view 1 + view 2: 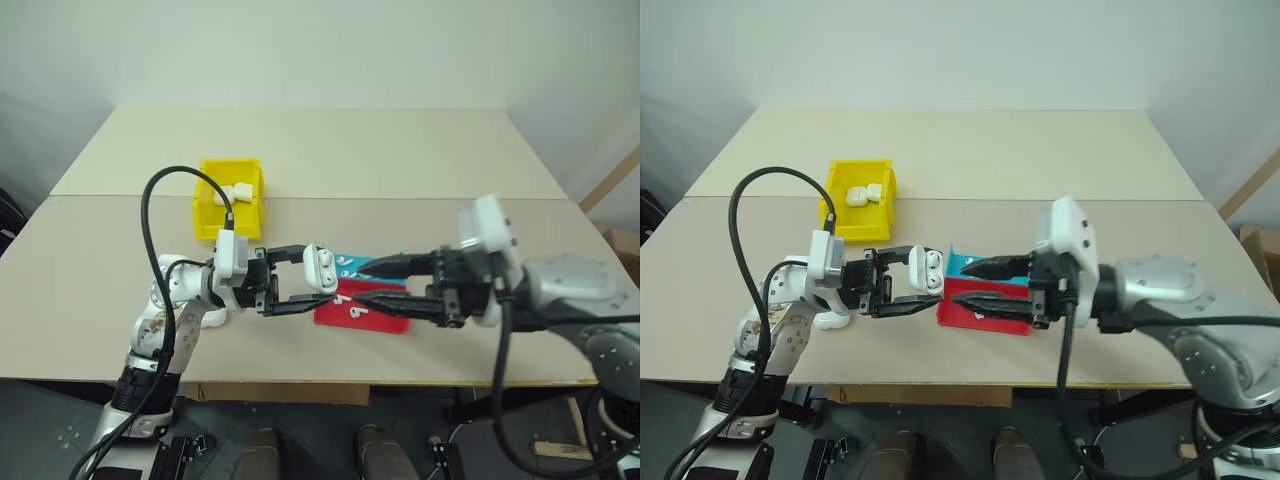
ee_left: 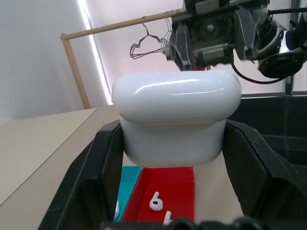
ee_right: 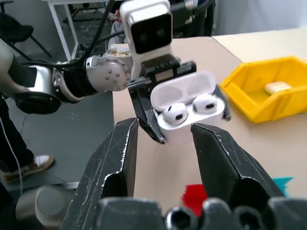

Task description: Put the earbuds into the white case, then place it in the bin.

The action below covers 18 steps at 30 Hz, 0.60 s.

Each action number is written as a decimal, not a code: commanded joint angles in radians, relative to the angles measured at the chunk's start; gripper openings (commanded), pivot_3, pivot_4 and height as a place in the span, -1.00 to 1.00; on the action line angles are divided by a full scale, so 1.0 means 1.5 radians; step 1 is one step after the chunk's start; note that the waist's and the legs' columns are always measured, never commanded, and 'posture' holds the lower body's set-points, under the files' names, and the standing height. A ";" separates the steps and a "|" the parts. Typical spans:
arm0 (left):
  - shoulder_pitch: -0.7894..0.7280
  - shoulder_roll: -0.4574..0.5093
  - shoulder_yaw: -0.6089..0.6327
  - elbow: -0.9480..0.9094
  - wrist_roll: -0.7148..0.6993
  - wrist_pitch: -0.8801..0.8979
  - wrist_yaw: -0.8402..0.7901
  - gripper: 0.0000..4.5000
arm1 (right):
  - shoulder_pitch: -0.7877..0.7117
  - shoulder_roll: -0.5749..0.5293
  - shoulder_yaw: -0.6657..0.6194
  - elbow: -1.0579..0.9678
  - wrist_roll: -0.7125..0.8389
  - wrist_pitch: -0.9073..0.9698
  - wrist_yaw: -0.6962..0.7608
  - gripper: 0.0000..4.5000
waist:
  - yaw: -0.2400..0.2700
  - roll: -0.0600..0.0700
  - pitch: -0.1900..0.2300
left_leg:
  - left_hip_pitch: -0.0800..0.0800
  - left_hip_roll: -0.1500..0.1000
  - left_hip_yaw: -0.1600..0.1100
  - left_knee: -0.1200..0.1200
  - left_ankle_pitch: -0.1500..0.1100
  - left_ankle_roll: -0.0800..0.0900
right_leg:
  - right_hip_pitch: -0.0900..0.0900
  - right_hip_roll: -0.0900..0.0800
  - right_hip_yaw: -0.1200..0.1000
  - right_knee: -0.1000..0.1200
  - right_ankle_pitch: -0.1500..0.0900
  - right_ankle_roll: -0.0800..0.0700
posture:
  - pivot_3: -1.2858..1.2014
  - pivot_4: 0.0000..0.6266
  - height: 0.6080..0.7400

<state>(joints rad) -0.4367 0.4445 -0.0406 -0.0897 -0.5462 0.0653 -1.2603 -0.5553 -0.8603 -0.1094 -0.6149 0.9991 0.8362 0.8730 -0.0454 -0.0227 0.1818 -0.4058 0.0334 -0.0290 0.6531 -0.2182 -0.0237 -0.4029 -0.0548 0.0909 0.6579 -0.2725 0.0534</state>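
Above the near edge of the beige table, left gripper (image 1: 300, 283) clamped on the small glossy white rounded case (image 1: 319, 266), lid flipped open, held off the surface over the trays. Right wrist view: two tiny glossy white earbuds (image 3: 191, 109) seated in the wells of that case, heads up. Loading step looks done for this case; lid not yet shut.

Right gripper (image 1: 372, 282) sits just beside the case, facing it across the gap, jaws partly apart and holding nothing. Judged: backing off after seating a bud, or lining up to press the lid down — cannot tell which.

Bright yellow rectangular plastic bin (image 1: 214, 213) stands well apart on the far-left side of the held case, with two or so white cases lying inside, so some rounds appear finished. Shallow red tray (image 1: 392, 322) and blue tray (image 1: 352, 257) below the grippers carry loose stemmed earbuds; more pairs left.

Remaining for this case: close lid, carry to bin, release.
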 commanded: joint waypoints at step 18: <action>-0.093 -0.021 -0.011 0.026 0.012 -0.006 -0.008 0.24 | -0.591 0.066 0.340 0.317 -0.304 -0.006 0.287 -0.99 | 0.002 0.000 0.000 | -0.002 0.000 0.000 0.000 0.000 0.000 | -0.002 0.000 -0.001 0.000 0.000 0.000 | 0.03 -0.52 1.00</action>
<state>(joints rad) -0.5696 0.4119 -0.0627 -0.0128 -0.5144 0.0650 -1.2726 -1.4023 -0.7658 0.3980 -0.1519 0.5844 0.8708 1.2756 -0.0425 -0.0221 0.1823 -0.4084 0.0336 -0.0298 0.6531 -0.2178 -0.0229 -0.4061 -0.0553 0.0895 0.6586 -0.2721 0.0528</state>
